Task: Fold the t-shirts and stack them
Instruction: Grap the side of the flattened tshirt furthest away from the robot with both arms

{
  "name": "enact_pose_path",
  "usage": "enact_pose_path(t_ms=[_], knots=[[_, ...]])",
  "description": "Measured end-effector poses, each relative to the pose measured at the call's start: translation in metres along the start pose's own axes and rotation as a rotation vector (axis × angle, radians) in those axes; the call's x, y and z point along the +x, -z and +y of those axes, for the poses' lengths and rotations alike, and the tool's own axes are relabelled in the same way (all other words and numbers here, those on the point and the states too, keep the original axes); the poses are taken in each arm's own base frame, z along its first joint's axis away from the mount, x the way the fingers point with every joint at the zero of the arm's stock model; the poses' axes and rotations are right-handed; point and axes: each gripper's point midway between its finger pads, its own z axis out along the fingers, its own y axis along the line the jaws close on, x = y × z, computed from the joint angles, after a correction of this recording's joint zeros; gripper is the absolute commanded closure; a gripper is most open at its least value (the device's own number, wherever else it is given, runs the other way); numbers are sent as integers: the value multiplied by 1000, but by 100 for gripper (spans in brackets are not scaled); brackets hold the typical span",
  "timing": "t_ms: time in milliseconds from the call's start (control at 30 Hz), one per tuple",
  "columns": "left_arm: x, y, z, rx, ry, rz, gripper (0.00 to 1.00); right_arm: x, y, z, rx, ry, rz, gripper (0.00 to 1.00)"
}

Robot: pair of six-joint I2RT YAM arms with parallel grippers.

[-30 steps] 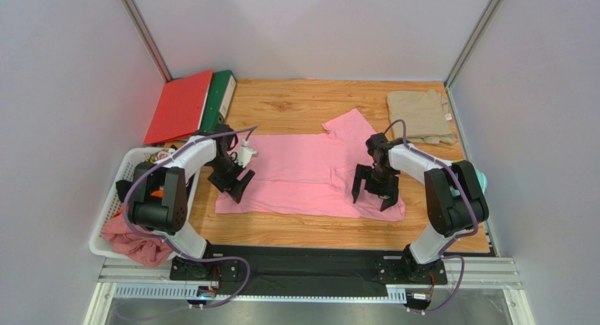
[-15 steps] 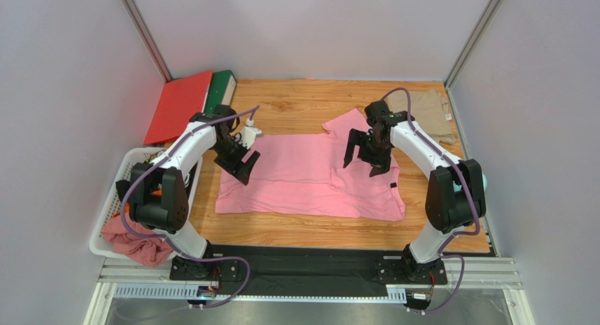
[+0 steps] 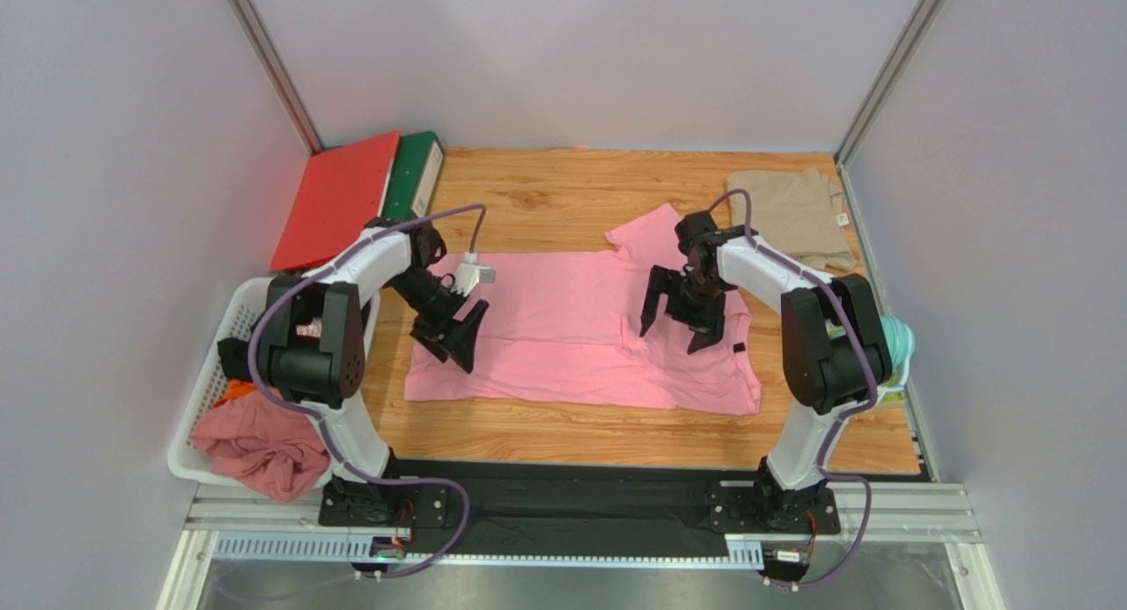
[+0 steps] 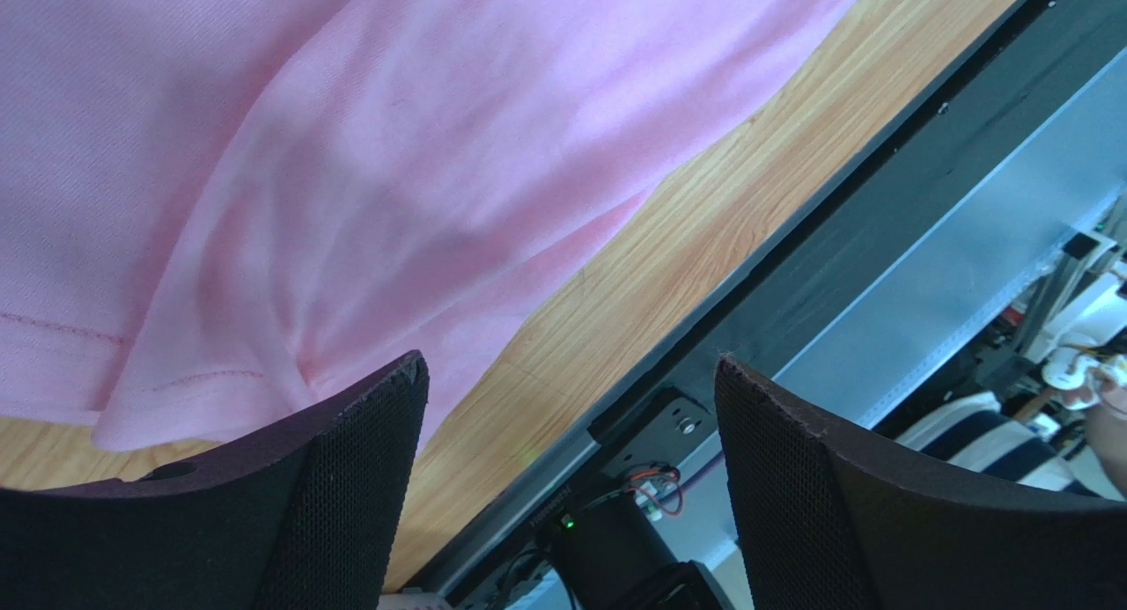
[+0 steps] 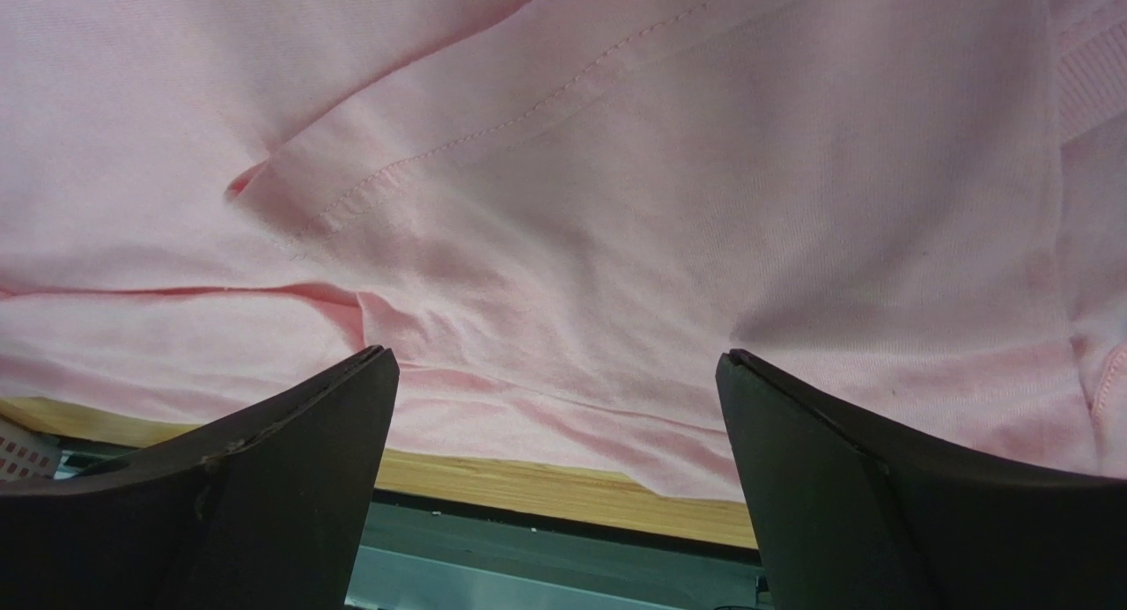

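Hovering over the spread-out light pink cloth t-shirt (image 3: 556, 333), both grippers were released, jaws wide, nothing held. The left gripper (image 3: 450, 338) sat above the shirt's left end and the right gripper (image 3: 677, 322) above its right part. The shirt lay flat mid-way on the wooden table (image 3: 556, 194), one sleeve pointing to the far side. The folded khaki-beige t-shirt (image 3: 791, 217) sat in the far right corner, apart from the pink one.

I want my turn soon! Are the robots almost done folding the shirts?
Not yet. The khaki t-shirt lies folded in the far right corner. The pink t-shirt is spread out, with the open left gripper and right gripper above it. It needs folding, then stacking.
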Motion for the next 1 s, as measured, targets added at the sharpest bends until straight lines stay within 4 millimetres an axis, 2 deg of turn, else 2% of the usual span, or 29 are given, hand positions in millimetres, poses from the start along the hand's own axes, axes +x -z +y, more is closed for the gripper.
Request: enact_pose_path(t_ms=[233, 400, 600, 1000], knots=[[4, -7, 12, 8, 41, 28, 14, 1, -16, -4, 11, -9, 20, 0], [4, -13, 20, -5, 46, 45, 14, 1, -17, -3, 5, -19, 20, 0], [6, -19, 38, -52, 54, 72, 15, 3, -17, -3, -8, -24, 17, 0], [7, -14, 59, -158, 70, 92, 16, 10, -18, 2, -59, -46, 24, 0]])
